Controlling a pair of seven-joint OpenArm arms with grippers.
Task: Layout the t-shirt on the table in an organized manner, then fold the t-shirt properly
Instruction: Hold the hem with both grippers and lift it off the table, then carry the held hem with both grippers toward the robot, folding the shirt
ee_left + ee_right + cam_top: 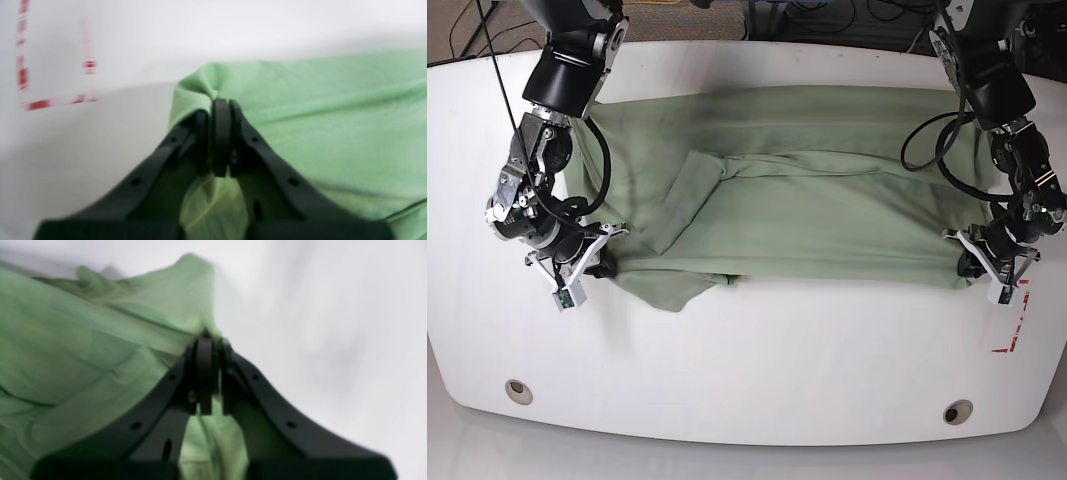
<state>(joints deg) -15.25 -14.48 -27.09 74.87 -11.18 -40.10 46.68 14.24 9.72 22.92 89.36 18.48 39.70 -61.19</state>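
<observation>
With both grippers, left (222,103) and right (208,340), clenched on the shirt (807,200), pull evenly toward the table's (747,360) near edge, keeping the hem taut.

Dark cables (827,15) — brown floor (457,30) behind.

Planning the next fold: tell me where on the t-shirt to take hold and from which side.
Grip the t-shirt at its two near corners, coming from the table's front edge. That near hem lies stretched between the left gripper and right gripper, both shut on it there.
</observation>
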